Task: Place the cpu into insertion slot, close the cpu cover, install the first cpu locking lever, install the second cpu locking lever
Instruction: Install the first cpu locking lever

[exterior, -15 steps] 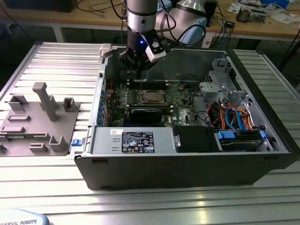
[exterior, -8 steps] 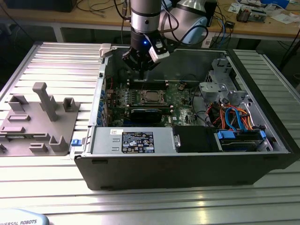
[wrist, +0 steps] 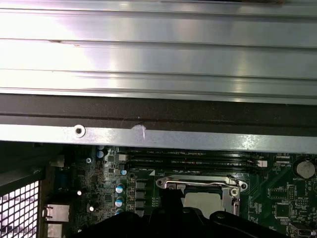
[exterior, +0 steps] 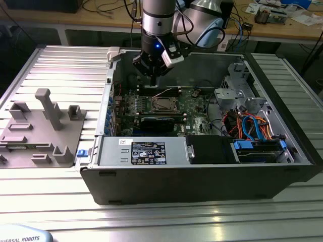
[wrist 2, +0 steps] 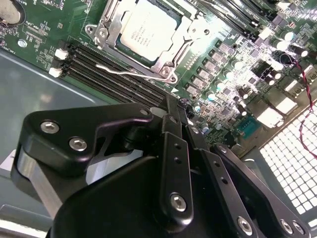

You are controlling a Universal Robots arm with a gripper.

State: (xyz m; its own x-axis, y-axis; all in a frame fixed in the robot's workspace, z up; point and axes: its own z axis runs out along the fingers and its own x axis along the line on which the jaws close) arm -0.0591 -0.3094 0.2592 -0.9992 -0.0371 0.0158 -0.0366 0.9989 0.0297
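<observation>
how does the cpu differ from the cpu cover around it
The cpu is a solid, plain silver-grey square; the cpu cover is a thin metal frame with an open central window. The cpu sits inside that window, and the cpu cover reaches further out and bears screws at its corners. Both are metal and lie flat on the green board.

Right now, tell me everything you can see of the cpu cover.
The cpu cover is a thin silver metal frame with a square central window, lying flat and closed over the cpu, whose grey top shows through it. It sits on the green motherboard inside the open computer case. A thin wire lever runs along one edge. The pincer hangs above, apart from it.
</observation>
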